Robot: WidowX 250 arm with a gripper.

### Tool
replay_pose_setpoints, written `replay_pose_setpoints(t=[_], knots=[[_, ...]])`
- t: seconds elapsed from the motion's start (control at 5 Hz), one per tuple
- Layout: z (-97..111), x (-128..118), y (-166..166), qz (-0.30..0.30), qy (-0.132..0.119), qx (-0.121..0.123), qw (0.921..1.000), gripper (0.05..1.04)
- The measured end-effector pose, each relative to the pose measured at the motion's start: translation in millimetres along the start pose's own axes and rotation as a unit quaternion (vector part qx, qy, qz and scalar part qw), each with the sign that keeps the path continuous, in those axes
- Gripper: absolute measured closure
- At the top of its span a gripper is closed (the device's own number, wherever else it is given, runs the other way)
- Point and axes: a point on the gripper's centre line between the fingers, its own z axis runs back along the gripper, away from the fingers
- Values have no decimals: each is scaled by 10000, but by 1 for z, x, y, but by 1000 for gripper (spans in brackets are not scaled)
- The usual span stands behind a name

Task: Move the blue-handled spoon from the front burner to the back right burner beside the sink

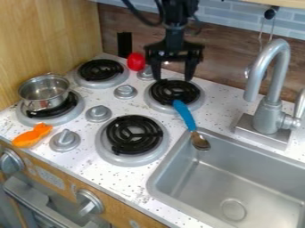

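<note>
The gripper (173,76) hangs over the back right burner (175,92), its two fingers spread open with nothing between them. Just below and in front of it lies a spoon with a blue handle (185,115); the handle's end rests at that burner's front edge, and the metal bowl lies over the sink's back left rim. A red rounded object (136,61) stands to the left of the gripper, near the back wall. On the front left burner sits a small metal pot (44,91). An orange object (33,135) lies at the counter's left front.
The sink (202,187) takes up the lower right, with a tall grey faucet (274,89) behind it. Two more burners, at back left (100,71) and front right (132,137), and several grey knobs cover the stove top. A wooden wall (47,40) bounds the left.
</note>
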Motion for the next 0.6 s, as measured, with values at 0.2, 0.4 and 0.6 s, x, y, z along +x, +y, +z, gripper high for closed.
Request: replay_pose_setpoints(t=[0.2, 0.4, 0.6], knots=[[23, -14, -3, -40, -297, 18, 9995, 79], [43, -30, 5, 39, -501, 78, 9987, 79], [46, -30, 4, 33, -549, 50, 9985, 79]])
